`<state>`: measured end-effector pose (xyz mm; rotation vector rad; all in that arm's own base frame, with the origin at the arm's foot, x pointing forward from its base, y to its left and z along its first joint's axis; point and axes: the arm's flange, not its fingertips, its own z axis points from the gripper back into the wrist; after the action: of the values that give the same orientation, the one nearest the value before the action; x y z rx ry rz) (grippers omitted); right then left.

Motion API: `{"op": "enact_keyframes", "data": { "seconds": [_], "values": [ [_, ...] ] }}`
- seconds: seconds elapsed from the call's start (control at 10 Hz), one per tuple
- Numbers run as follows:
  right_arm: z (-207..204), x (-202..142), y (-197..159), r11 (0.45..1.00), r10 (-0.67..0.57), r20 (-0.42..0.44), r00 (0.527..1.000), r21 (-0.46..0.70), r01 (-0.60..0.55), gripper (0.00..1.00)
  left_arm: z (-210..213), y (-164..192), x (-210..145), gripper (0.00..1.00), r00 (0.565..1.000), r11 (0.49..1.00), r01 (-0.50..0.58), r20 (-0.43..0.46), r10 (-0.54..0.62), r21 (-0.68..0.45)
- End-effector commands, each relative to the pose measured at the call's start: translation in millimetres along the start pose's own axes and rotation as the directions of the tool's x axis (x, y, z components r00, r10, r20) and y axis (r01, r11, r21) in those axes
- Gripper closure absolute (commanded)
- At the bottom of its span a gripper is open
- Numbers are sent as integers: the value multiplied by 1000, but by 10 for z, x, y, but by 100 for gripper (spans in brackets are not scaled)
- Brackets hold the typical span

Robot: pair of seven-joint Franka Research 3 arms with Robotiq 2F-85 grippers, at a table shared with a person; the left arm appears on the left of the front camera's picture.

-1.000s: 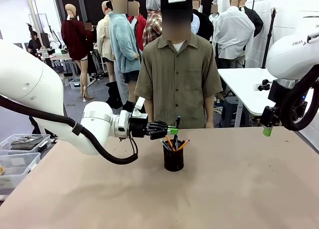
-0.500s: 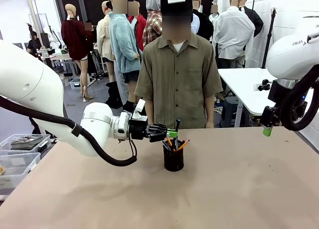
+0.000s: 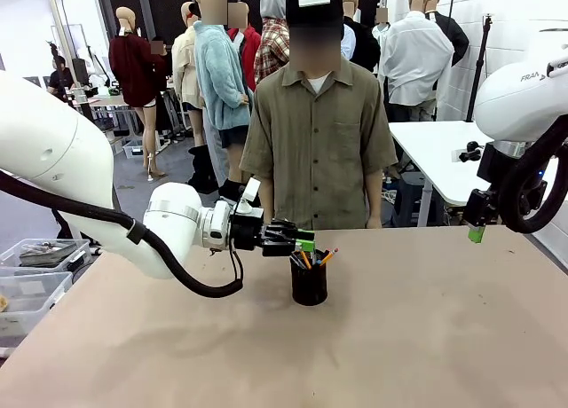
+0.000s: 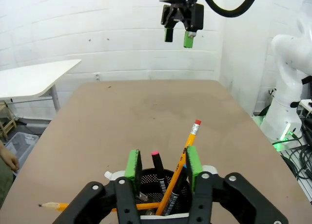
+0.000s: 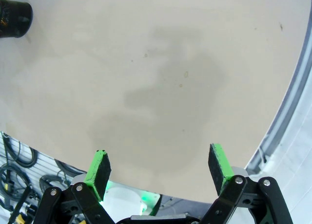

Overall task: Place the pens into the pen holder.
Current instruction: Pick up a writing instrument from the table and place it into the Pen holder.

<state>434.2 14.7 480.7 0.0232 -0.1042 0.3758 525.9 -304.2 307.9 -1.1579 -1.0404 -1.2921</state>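
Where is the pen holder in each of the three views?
Front view: the pen holder stands mid-table, just past the left gripper.
Left wrist view: bottom centre, between that gripper's green pads, pens sticking out.
Right wrist view: a dark shape at the top left corner, probably the holder.
Shared landmark: the tan table.

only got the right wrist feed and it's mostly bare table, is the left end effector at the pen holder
Observer: Yes. In the front view the left end effector hangs just above the pen holder, in front of the person.
Operator: is it gripping a pen
Observer: The left wrist view shows its jaws apart, with an orange pencil and a pink-tipped dark pen standing in the holder between them.
Operator: and where's my right arm
Observer: The right end effector hangs near the far right edge of the table, well away from the holder.
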Motion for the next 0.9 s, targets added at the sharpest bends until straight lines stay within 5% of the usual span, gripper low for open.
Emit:
{"op": "enact_keyframes", "data": {
  "seconds": [0.0,0.5,0.6,0.8],
  "values": [
    [17,7,4,1000,-4,-12,1000,-5,4,0,106,-155,132,24,999,1000,19,-27,-18,24],
    [17,7,4,1000,-4,-12,1000,-5,4,0,1067,-663,935,24,970,989,-35,-233,68,143],
    [17,7,4,1000,-4,-12,1000,-5,4,0,1298,-752,1054,24,945,977,-78,-298,136,200],
    [17,7,4,1000,-4,-12,1000,-5,4,0,1747,-879,1151,24,814,913,-144,-479,328,381]
  ]
}}
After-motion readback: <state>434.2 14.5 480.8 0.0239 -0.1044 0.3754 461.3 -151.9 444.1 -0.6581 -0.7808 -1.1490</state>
